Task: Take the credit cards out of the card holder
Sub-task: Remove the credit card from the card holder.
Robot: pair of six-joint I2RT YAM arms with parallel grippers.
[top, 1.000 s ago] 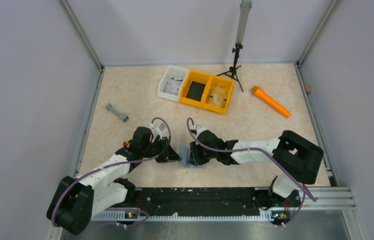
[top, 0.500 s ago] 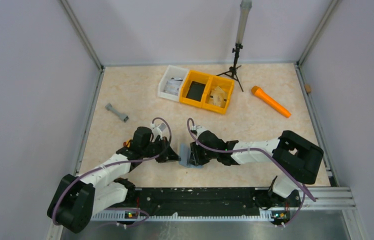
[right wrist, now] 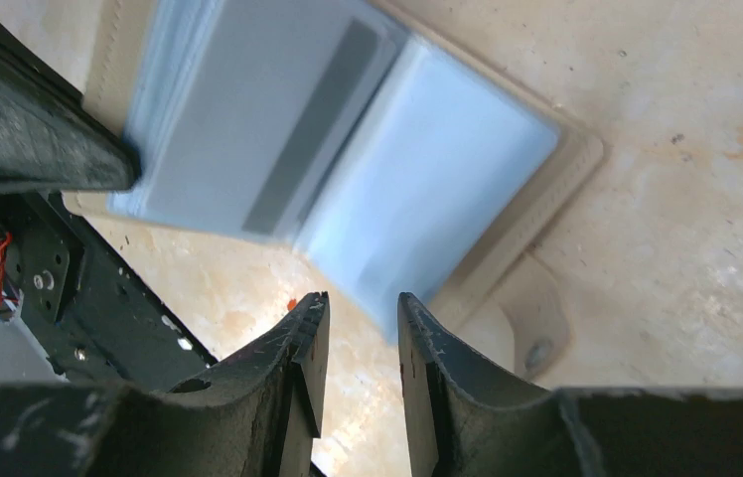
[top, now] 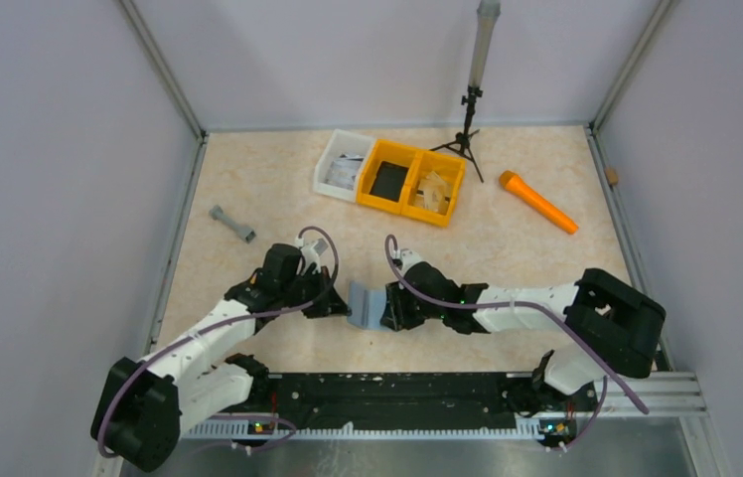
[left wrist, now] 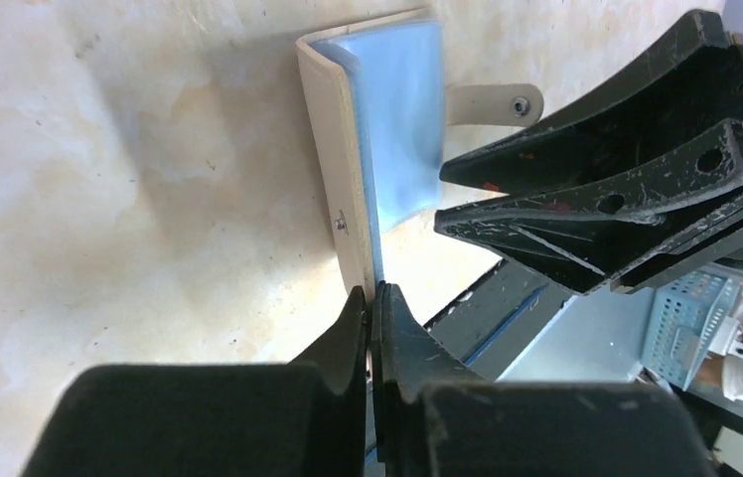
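Your left end effector (left wrist: pixel 372 298) is clenched: both fingers are pressed together on the near edge of the card holder (top: pixel 365 305), where its tan cover meets the blue-grey inside.

The card holder stands open on the counter (top: pixel 507 258), between the two end effectors and near the front edge. One flap rises from the surface. From the right wrist you see clear blue-grey sleeves fanned out, with a pale card (right wrist: pixel 248 149) bearing a dark stripe inside one of them.

Your right end effector (right wrist: pixel 360 323) is released, with bare counter showing through the gap between its fingers. One corner of a sleeve sits just at the fingertips (right wrist: pixel 313 333); you cannot tell whether it touches them.

Well apart, toward the back of the counter: a white bin (top: pixel 340 164) touching the yellow bins (top: pixel 414 181), and an orange tool (top: pixel 538 202) to their right.
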